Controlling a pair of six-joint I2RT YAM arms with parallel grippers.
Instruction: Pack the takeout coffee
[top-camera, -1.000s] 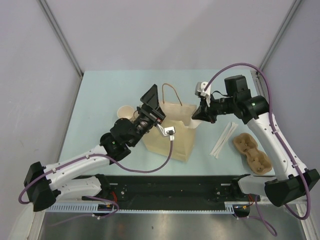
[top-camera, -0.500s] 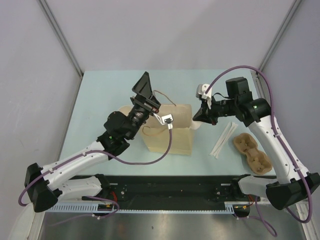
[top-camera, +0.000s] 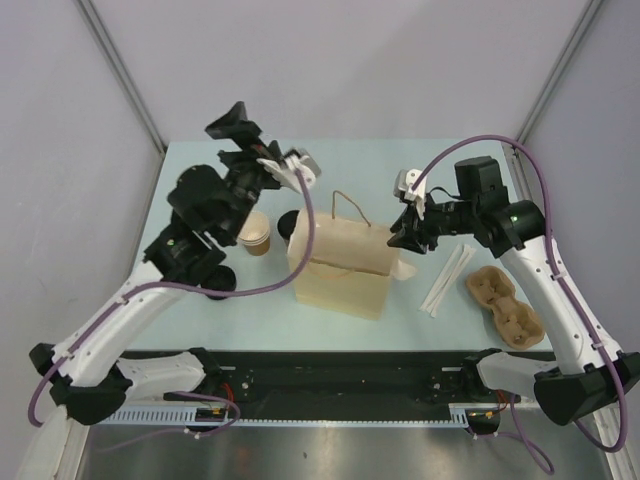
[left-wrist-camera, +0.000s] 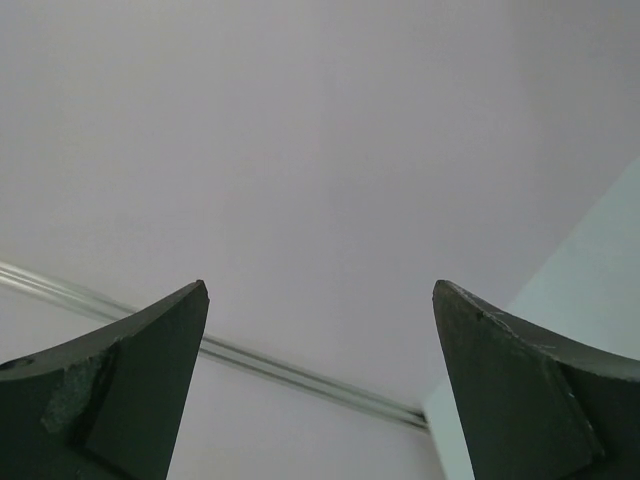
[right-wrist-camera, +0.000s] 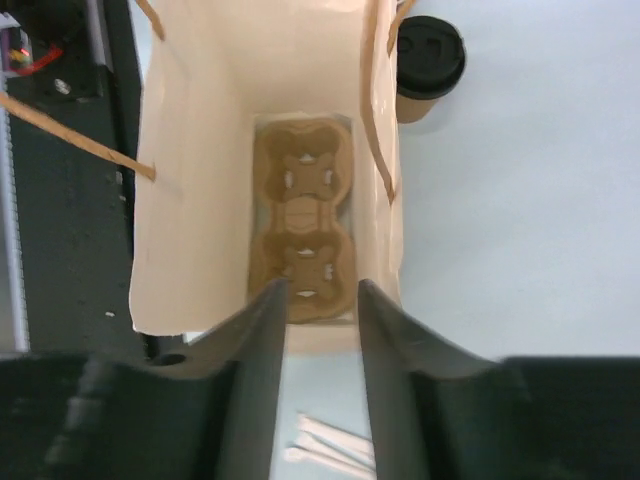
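A tan cup with a black lid (top-camera: 290, 224) stands just behind the bag's left end; it also shows in the right wrist view (right-wrist-camera: 430, 55). A second tan cup (top-camera: 256, 236), with no lid showing, stands to its left. The tan paper bag (top-camera: 345, 268) stands upright and open at the table's middle, with a brown pulp tray (right-wrist-camera: 303, 230) flat on its floor. My right gripper (top-camera: 398, 238) hangs over the bag's right end, jaws a little apart and empty (right-wrist-camera: 318, 290). My left gripper (top-camera: 226, 124) is raised high at the back left, open and empty, facing the wall (left-wrist-camera: 320, 290).
Another brown pulp tray (top-camera: 506, 306) lies at the right of the table. White paper-wrapped sticks (top-camera: 450, 278) lie between it and the bag, and show below the right jaws (right-wrist-camera: 335, 440). The bag's string handles (top-camera: 345, 205) stick up. Walls enclose the back and sides.
My left arm lifted off the bag and swung up and back to the left. The bag stayed upright. The two cups came into view. The right gripper barely moved.
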